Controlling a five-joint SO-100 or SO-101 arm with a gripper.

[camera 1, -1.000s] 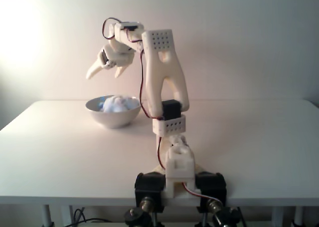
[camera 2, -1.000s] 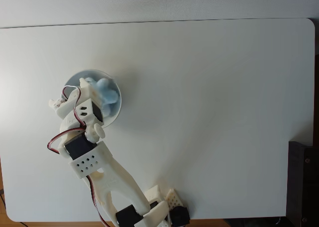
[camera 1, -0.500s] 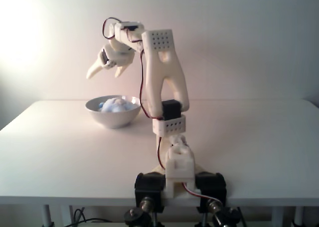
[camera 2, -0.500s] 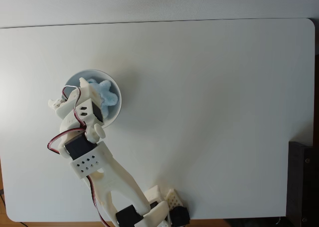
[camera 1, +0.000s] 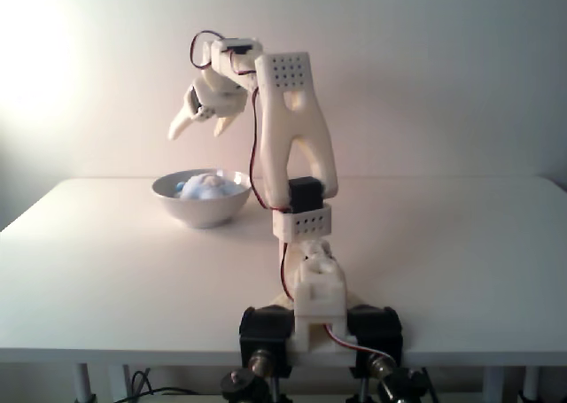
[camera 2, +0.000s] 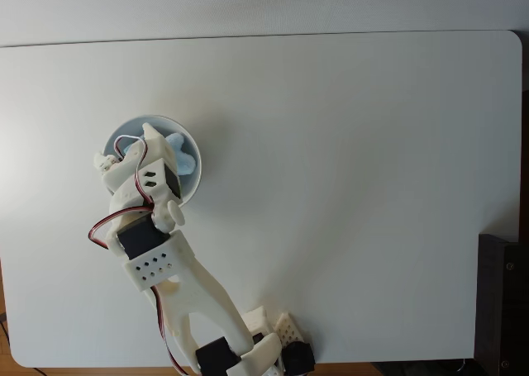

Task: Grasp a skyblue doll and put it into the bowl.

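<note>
A bare white counter (camera 1: 461, 244) is carrying the white ceramic bowl (camera 1: 200, 207), where the skyblue doll (camera 1: 207, 187) is lying; soft and light, best pinched mid-fluff. The hand (camera 1: 200, 126) is hanging spread, empty, above.

In the front-on fixed view a strong glow burns out the upper left of the wall (camera 1: 53, 58) behind me, and brightness fades toward the right, leaving the whole picture with a warm pinkish cast. It is soft and a little hazy; my arm (camera 1: 288, 137) has fuzzy edges and the dark clamps at the near edge are murky. The bowl (camera 1: 201, 210) carries a dim shadow on its right flank. From above, the table (camera 2: 347, 186) is evenly and coolly lit, almost flat white, with a faint grey shadow just right of the bowl (camera 2: 192, 178). That view is sharper, without glare.
</note>
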